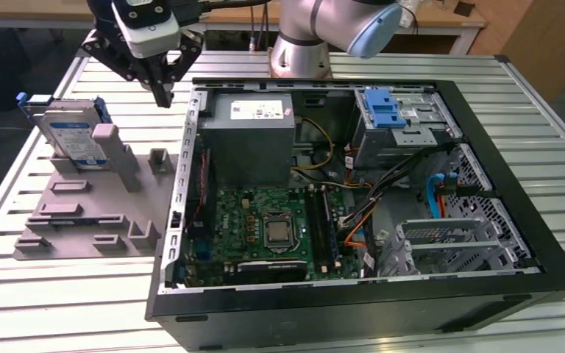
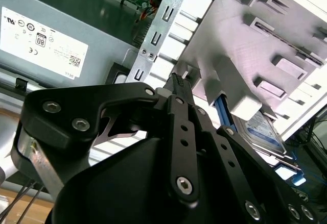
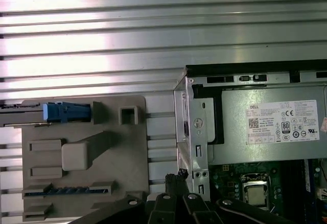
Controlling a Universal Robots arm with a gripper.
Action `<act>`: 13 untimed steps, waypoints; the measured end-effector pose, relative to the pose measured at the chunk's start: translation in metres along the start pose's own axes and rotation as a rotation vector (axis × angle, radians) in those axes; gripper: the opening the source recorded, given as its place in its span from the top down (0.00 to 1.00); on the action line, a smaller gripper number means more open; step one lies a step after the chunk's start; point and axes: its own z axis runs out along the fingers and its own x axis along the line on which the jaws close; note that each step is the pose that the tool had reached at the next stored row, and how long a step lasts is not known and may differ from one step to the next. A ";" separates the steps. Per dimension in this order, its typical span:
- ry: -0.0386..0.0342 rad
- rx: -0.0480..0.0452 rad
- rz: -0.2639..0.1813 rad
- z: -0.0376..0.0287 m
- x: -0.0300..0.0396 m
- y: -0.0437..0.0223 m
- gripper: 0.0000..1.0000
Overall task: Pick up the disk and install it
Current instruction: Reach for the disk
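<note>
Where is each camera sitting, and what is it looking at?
Exterior view: off the arm, up high, looking down on the open computer case, the disk and the gripper.
First wrist view: on the wrist, looking straight down past the gripper at the grey holder.
Second wrist view: on the wrist, looking slantwise along the gripper.
Both wrist views share the grey metal box.

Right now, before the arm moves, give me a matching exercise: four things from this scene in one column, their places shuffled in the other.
Things:
1. disk
2. end effector
3. grey metal box
4. blue latch

Places:
A. on the drive cage in the computer case
B. standing on edge in the grey fixture
C. in the air between the grey fixture and the computer case
D. inside the computer case, next to the motherboard

Pairs: 1-B, 2-C, 3-D, 4-A.
</note>
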 end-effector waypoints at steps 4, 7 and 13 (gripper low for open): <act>0.0000 0.0000 0.000 0.0002 0.0020 -0.0002 0.89; 0.0001 0.0001 0.000 0.0003 0.0037 -0.0003 0.89; 0.0001 0.0000 0.000 0.0006 0.0078 -0.0006 0.89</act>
